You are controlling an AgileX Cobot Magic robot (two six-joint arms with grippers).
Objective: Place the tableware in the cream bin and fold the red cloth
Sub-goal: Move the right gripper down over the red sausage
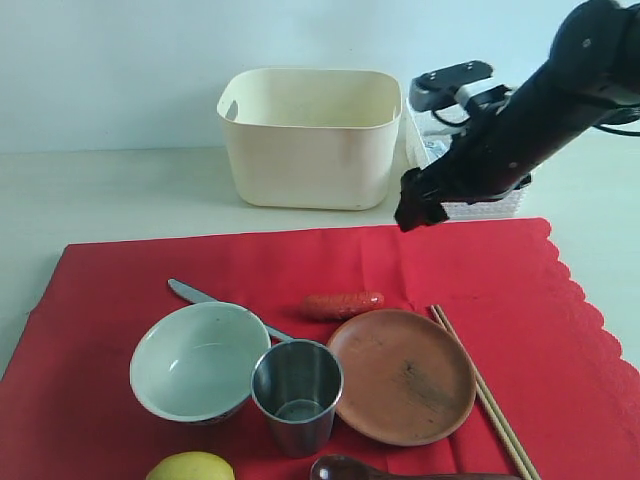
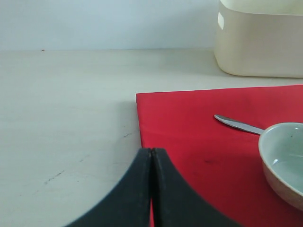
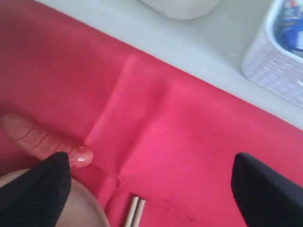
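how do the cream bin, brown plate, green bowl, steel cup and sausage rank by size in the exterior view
1. cream bin, though farthest back
2. brown plate and green bowl, too alike to split
3. steel cup
4. sausage

Pale wall (image 1: 120, 60), off-white tabletop (image 1: 100, 195)

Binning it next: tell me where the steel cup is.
Exterior view: the steel cup stands upright on the red cloth, front centre, between the bowl and the brown plate.
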